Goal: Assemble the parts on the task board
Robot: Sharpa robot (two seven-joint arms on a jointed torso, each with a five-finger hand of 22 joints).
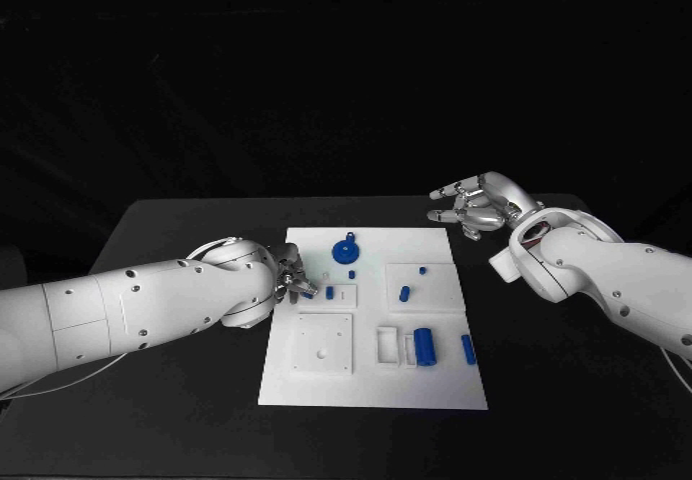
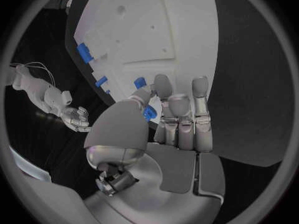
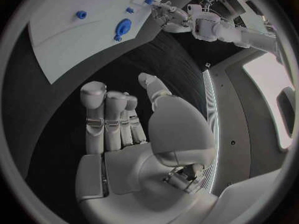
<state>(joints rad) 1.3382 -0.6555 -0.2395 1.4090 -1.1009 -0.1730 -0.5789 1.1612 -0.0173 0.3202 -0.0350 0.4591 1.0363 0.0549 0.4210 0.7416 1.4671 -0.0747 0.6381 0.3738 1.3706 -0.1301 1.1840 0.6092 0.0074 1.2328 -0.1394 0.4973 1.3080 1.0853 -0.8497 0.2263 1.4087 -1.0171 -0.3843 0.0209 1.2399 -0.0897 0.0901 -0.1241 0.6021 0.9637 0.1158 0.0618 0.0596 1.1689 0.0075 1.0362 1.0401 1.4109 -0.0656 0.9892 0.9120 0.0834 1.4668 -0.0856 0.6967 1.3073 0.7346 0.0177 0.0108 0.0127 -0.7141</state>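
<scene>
Right now your left hand point(image 1: 283, 281) sits at the left edge of the task board point(image 1: 375, 385), and in the left wrist view it appears to pinch a small blue part point(image 2: 148, 113) between thumb and a finger. That grip looks shallow, so a quick move could let the part slip and skitter onto the black table point(image 1: 173, 230). Your right hand point(image 1: 473, 205) hovers spread and empty off the board's far right corner, well apart from the round blue part point(image 1: 346, 250), so it can't catch anything.
</scene>
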